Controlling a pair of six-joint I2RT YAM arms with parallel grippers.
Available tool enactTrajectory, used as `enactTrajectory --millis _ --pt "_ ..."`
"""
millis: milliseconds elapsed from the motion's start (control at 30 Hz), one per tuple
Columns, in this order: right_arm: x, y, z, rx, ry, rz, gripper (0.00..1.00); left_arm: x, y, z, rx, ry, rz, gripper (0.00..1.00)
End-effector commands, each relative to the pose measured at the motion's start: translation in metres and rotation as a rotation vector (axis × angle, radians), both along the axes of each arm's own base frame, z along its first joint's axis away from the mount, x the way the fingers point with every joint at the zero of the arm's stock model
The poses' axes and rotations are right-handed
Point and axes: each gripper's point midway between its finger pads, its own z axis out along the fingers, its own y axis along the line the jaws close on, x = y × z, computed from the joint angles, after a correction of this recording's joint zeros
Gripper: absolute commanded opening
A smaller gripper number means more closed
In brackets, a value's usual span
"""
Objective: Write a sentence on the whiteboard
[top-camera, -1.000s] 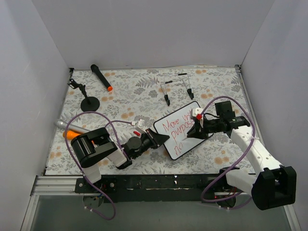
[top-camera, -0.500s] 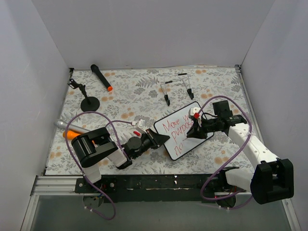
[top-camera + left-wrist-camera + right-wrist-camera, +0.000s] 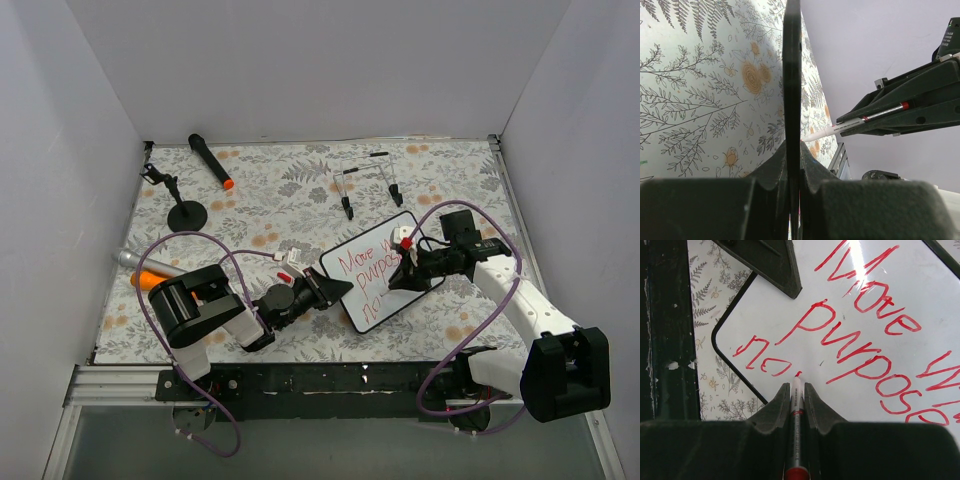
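small rectangular black-framed whiteboard was glossy and smooth, glare streaks across it. fingers of the right gripper were matt black plastic, faintly grainy. slim white-barrelled marker looked like smooth plastic, slight sheen. floral-print table cover read matt and flat.

whiteboard: glossy white, black frame, rounded corners, skewed | sentence: red handwriting, 3 slanted lines, "Move w…", "purpose", "no"

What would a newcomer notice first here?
The red sentence, "Move... purpose", stands out on the whiteboard near the middle of the table. The right gripper holds a marker with its tip at the unfinished third line. The left gripper pinches the board's left edge.
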Motion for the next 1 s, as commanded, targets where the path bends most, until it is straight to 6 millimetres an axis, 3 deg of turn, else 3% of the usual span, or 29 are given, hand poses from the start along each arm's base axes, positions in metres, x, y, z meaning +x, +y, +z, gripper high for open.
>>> enactTrajectory --millis 0,367,633,967 --pt "-0.012 -0.007 -0.011 -0.046 0.011 0.023 0.01 -0.001 -0.003 0.051 -0.146 -0.159 -0.015 0.0" --pt "-0.021 -0.013 -0.019 -0.078 0.025 0.031 0.01 -0.002 -0.005 0.051 -0.146 -0.159 -0.022 0.0" --pt "0.01 -0.007 -0.003 -0.054 -0.049 -0.045 0.01 -0.002 -0.005 0.052 -0.148 -0.161 -0.025 0.0" --pt "0.029 -0.008 0.006 -0.054 -0.09 -0.101 0.01 -0.002 -0.005 0.05 -0.143 -0.16 -0.026 0.0"
